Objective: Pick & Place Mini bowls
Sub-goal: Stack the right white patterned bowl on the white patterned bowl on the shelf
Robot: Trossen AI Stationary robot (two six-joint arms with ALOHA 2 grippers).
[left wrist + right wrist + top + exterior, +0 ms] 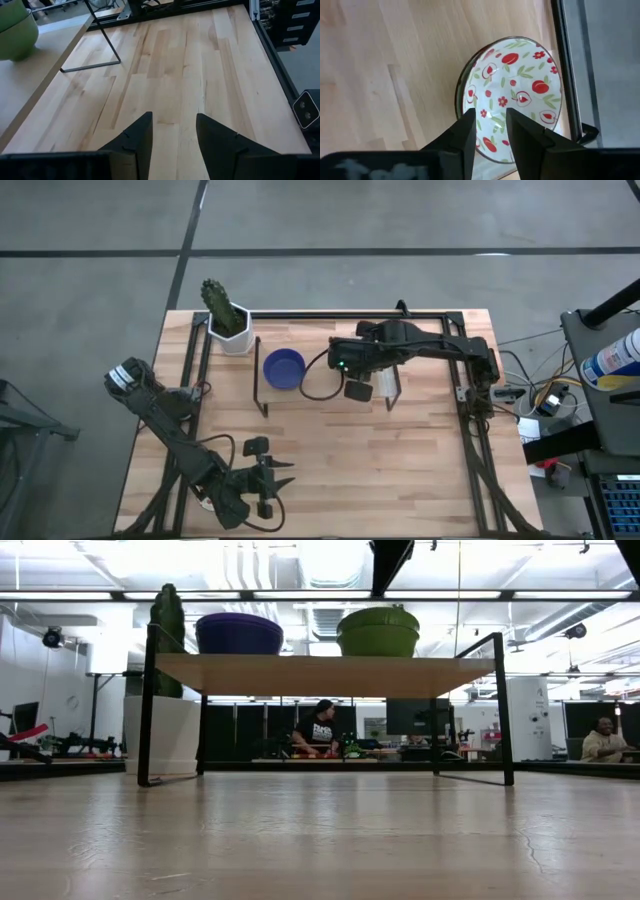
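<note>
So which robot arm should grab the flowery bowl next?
The right one. Its gripper hangs open directly over the flowery bowl on the shelf, while the left gripper waits far away near the table's front edge.

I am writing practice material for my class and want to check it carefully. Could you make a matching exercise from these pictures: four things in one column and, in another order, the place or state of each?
Things:
1. blue bowl
2. patterned bowl
3. cactus pot
4. left gripper

Places or states:
a. open, over bare wood of the table
b. on the table, at a corner of the shelf
c. directly below the open right gripper
d. on the shelf, on the side nearer the cactus

Pairs: 1-d, 2-c, 3-b, 4-a
</note>
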